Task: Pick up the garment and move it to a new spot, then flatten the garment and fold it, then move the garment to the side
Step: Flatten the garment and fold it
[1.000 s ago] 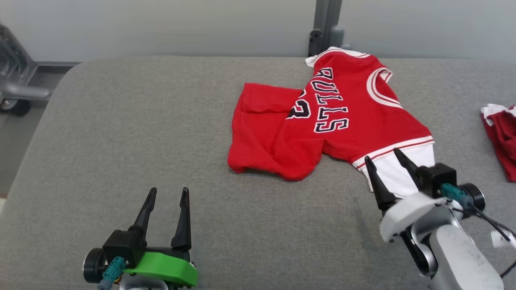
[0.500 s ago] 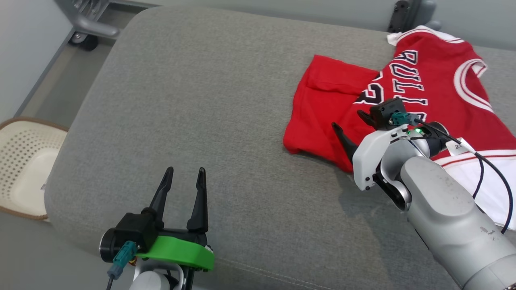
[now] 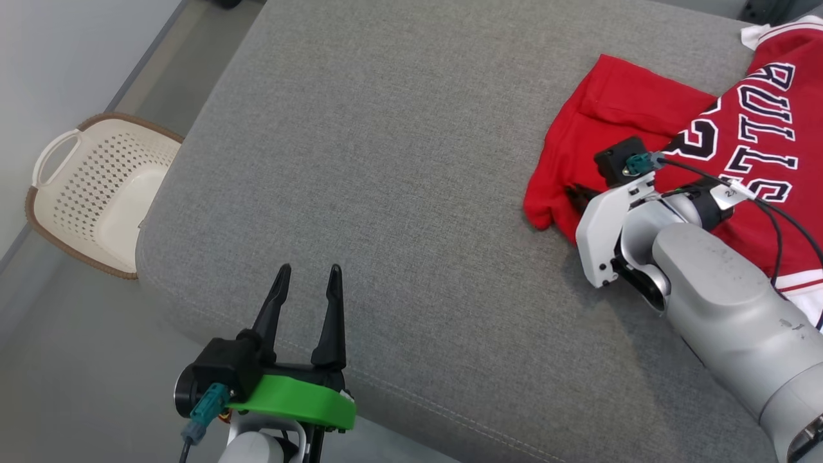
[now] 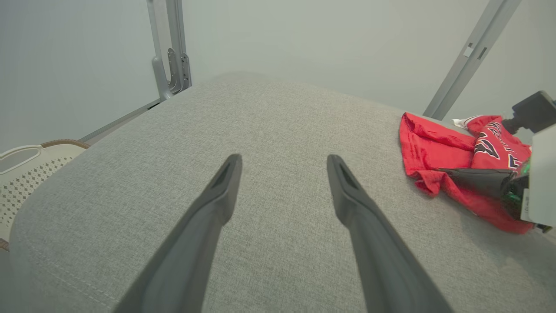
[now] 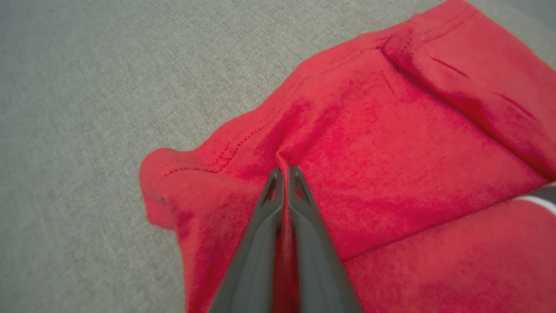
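The garment [image 3: 617, 96] is a red jersey with dark "BULLS" lettering, lying crumpled at the right of the grey cushion [image 3: 386, 161]. My right gripper [image 3: 574, 193] rests on its near left corner, mostly hidden under its own wrist. In the right wrist view, the right gripper [image 5: 282, 171] is shut, with a small ridge of red garment [image 5: 391, 152] fabric pinched at its tips. My left gripper [image 3: 307, 276] hovers open near the cushion's front edge, far from the jersey. In the left wrist view, the left gripper [image 4: 282, 163] holds nothing, and the garment [image 4: 434, 148] lies off to the right.
A cream perforated basket [image 3: 96, 186] stands on the floor beyond the cushion's left edge. Bare grey cushion stretches between the two grippers. Grey metal frame posts [image 4: 169, 48] rise behind the cushion.
The head camera has swung left, shifting the whole picture. My right gripper went from open beside the white hem to the jersey's red corner and shut on the fabric. The left gripper stays open.
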Motion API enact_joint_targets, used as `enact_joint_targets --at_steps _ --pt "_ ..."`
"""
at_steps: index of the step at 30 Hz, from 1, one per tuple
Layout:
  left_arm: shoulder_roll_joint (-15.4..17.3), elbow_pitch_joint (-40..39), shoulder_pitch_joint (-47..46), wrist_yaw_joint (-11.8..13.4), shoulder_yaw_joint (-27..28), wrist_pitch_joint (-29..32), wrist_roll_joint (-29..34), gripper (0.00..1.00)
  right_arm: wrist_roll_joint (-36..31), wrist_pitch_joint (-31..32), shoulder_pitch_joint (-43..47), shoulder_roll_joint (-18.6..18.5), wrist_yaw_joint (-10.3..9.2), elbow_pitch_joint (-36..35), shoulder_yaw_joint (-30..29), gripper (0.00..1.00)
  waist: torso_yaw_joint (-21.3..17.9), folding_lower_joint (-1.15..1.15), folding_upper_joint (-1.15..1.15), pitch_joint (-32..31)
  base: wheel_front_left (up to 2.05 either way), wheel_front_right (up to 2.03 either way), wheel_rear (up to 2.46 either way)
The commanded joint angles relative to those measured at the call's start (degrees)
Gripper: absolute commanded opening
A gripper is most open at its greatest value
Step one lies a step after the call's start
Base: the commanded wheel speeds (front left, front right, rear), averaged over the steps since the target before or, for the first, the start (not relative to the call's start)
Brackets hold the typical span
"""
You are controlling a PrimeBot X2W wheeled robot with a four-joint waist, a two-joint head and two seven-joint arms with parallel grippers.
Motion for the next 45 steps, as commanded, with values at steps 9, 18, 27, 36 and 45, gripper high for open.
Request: enact_joint_targets --at_steps 9,18,27,36,45 --pt "0.02 -0.32 -1.45 0.53 -1.45 -0.11 -1.71 1.0 1.61 -5.19 -7.56 -2.35 -0.11 6.78 -0.52 0.0 1.1 0.0 0.57 2.4 0.0 0.0 0.0" --pt "0.02 -0.33 -1.61 0.91 -1.55 -0.11 -1.76 1.0 0.49 -10.91 -11.34 -2.59 -0.11 13.0 -1.81 1.0 0.76 0.0 0.57 2.9 0.0 0.0 0.0" --pt "0.02 0.29 -1.27 0.62 -1.19 -0.11 -1.19 1.0 -4.66 -19.41 -12.86 -2.26 -0.11 11.05 1.7 1.0 -1.59 0.0 0.57 2.02 0.0 0.0 0.0" --pt "0.02 0.8 -0.67 0.22 -1.06 -0.11 -0.51 1.0 -3.52 -16.24 -7.39 -1.36 -0.11 5.78 10.96 1.0 -2.02 0.0 0.57 1.12 0.0 0.0 0.0" --pt "0.02 1.12 -0.38 0.04 -0.79 -0.11 -0.37 1.0 -4.92 -14.0 -7.58 -1.3 -0.11 9.96 14.0 0.0 -1.8 0.0 0.57 0.28 0.0 0.0 0.0"
